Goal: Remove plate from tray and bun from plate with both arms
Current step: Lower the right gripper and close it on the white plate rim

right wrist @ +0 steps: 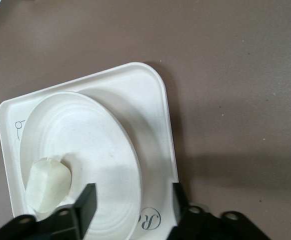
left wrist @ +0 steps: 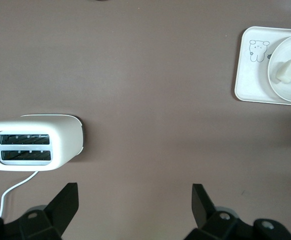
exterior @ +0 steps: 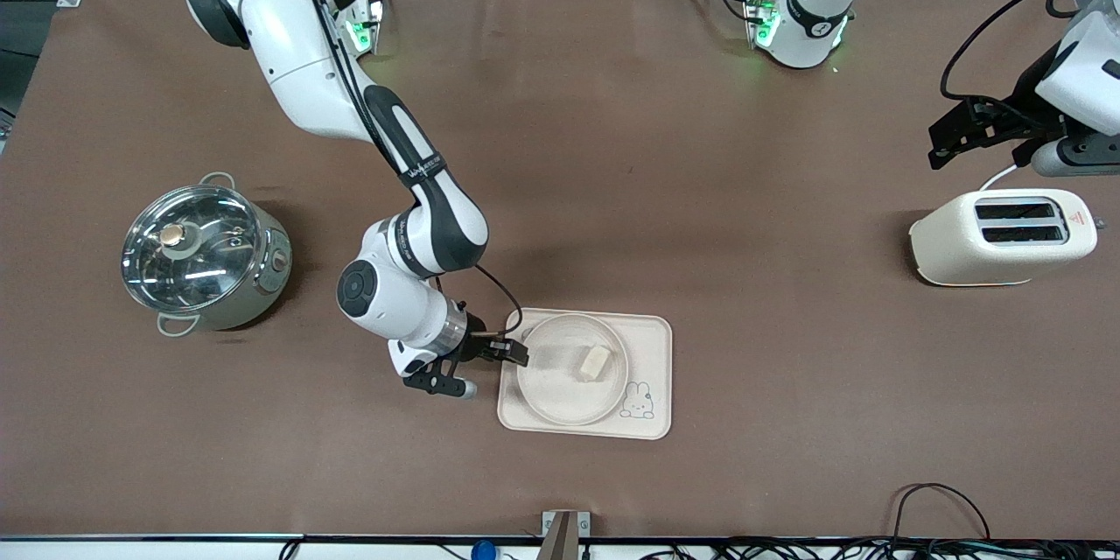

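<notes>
The round cream plate (exterior: 560, 398) lies on the rectangular rabbit tray (exterior: 652, 341). The pale bun (exterior: 595, 362) lies in the plate. My right gripper (exterior: 516, 350) is open at the plate's edge toward the right arm's end of the table. In the right wrist view its jaws (right wrist: 133, 205) stand on either side of the plate's rim (right wrist: 135, 165), with the bun (right wrist: 48, 184) beside them and the tray (right wrist: 145, 95) under them. My left gripper (exterior: 954, 136) is open and empty, up over the table by the toaster; in its own view (left wrist: 135, 200) it holds nothing.
A cream toaster (exterior: 1006, 236) stands at the left arm's end of the table and shows in the left wrist view (left wrist: 35, 142). A steel pot with a glass lid (exterior: 203, 255) stands at the right arm's end. Cables lie along the table's near edge.
</notes>
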